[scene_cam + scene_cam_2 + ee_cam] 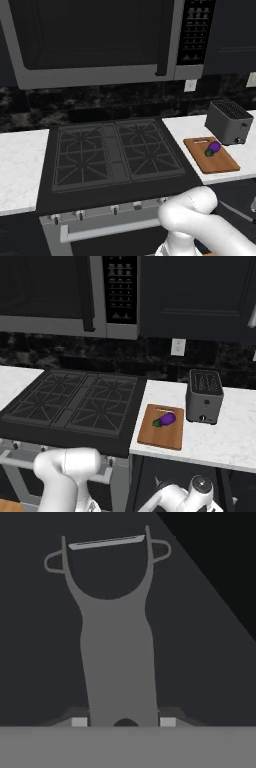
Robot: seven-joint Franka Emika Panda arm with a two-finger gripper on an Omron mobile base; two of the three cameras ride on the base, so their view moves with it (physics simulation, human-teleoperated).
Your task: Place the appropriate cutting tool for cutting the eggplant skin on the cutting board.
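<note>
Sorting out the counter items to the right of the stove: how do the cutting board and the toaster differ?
The cutting board is flat and reddish-brown wood; the toaster is a tall grey box. The cutting board sits nearer the counter's front edge and closer to the stove; the toaster stands behind it, toward the wall. The cutting board carries the eggplant; the toaster carries nothing on top. Both rest on the white counter.
</note>
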